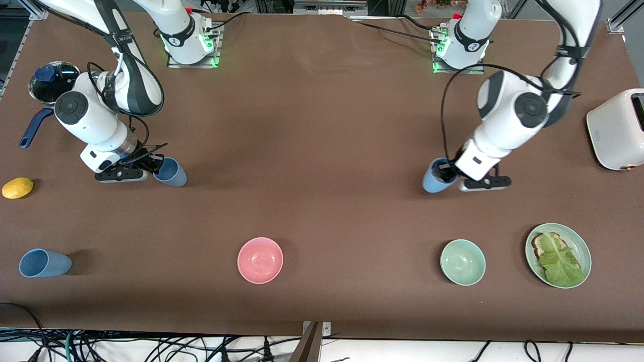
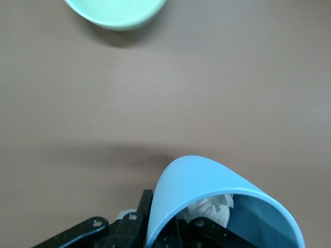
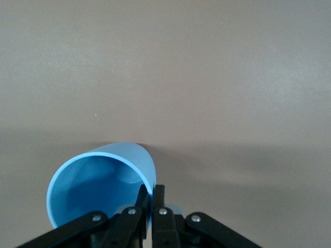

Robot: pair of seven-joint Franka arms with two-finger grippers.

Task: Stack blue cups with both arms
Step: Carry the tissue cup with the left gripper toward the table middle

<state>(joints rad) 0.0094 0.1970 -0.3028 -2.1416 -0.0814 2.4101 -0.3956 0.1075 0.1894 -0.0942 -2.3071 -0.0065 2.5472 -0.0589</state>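
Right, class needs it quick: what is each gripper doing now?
Left gripper: shut on the rim of a blue cup with something white inside.
Right gripper: shut on the wall of another blue cup.

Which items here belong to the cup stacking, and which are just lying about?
Job:
cup in left gripper, held by the left gripper
cup in right gripper, held by the right gripper
lying cup

Lying about:
pink bowl
green bowl
plate
toaster
lemon
pot

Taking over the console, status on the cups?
Left gripper shut on cup. Right gripper shut on second cup. Third cup lying untouched. Nothing between them.
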